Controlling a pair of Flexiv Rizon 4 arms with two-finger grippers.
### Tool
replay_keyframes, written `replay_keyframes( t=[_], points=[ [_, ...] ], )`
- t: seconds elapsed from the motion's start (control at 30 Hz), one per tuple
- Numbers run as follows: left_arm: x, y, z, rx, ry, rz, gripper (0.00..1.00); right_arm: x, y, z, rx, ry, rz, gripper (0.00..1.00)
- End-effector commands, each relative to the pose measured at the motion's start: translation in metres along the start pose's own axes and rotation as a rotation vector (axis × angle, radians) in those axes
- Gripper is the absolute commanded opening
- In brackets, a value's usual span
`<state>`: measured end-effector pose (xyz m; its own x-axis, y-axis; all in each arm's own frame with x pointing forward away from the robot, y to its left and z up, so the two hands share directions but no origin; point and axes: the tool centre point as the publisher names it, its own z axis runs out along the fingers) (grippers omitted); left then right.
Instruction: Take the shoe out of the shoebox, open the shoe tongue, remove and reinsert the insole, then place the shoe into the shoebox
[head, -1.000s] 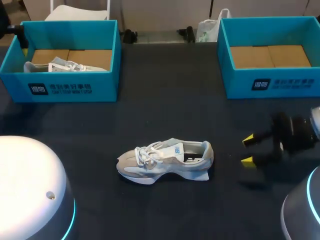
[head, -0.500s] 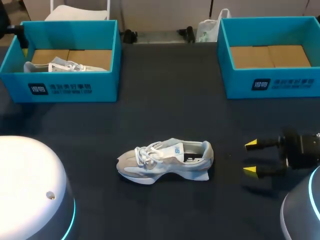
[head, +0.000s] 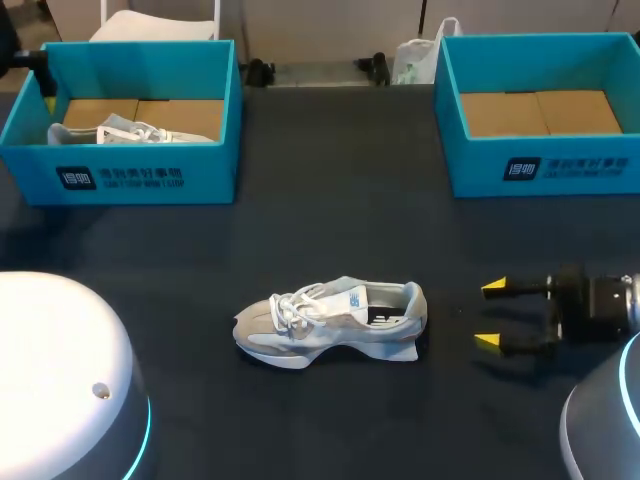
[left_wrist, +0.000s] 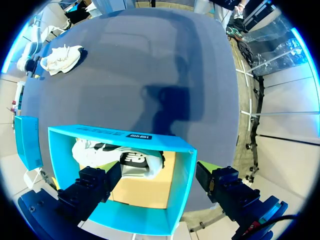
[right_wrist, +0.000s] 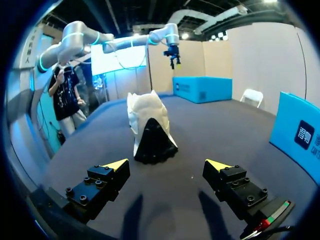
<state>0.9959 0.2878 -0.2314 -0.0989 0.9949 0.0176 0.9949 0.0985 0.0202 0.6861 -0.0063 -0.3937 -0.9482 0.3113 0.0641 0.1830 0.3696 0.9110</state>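
Observation:
A grey and white shoe (head: 330, 315) lies on its sole in the middle of the dark table, toe to the left, its tongue and laces up. My right gripper (head: 490, 314) hovers open a short way right of the heel, fingers pointing at it. In the right wrist view the heel (right_wrist: 149, 131) stands ahead of the open right gripper (right_wrist: 170, 167), apart from both fingers. The left shoebox (head: 130, 120) holds a second shoe (head: 130, 132). My left gripper (left_wrist: 157, 182) hangs open above that box's rim, over the shoe (left_wrist: 125, 157) inside.
A second teal shoebox (head: 540, 110) (right_wrist: 302, 135) stands at the back right with only its cardboard floor showing. The right wrist view has it close beside the right gripper. Dark tabletop lies between the two boxes and around the shoe.
My right gripper has swung level and sunk a little lower, still open. The shoe, boxes and left arm have not moved.

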Motion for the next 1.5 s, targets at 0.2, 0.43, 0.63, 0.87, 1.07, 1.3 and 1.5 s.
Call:
replay_keyframes(
  t=[0.2, 0.43, 0.63, 0.87, 1.07, 1.3, 1.5],
  points=[
    [0.000, -0.002, 0.000, -0.004, 0.003, 0.000, 1.00, 0.008, 0.006, 0.011, -0.006, -0.005, -0.017, 1.00],
    [0.000, -0.002, 0.000, -0.004, 0.003, 0.000, 1.00, 0.008, 0.006, 0.011, -0.006, -0.005, -0.017, 1.00],
    [0.000, -0.002, 0.000, -0.004, 0.003, 0.000, 1.00, 0.011, 0.010, 0.033, -0.009, 0.032, -0.043, 1.00],
    [0.000, -0.002, 0.000, -0.004, 0.003, 0.000, 1.00, 0.010, 0.013, 0.051, -0.028, 0.073, -0.077, 1.00],
    [0.000, -0.002, 0.000, -0.004, 0.003, 0.000, 1.00, 0.011, 0.016, 0.060, -0.063, 0.091, -0.100, 1.00],
    [0.000, -0.002, 0.000, -0.004, 0.003, 0.000, 1.00, 0.017, 0.023, 0.076, -0.071, 0.126, -0.118, 1.00],
    [0.000, -0.002, 0.000, -0.004, 0.003, 0.000, 1.00, 0.022, 0.025, 0.085, -0.083, 0.147, -0.124, 1.00]
  ],
)
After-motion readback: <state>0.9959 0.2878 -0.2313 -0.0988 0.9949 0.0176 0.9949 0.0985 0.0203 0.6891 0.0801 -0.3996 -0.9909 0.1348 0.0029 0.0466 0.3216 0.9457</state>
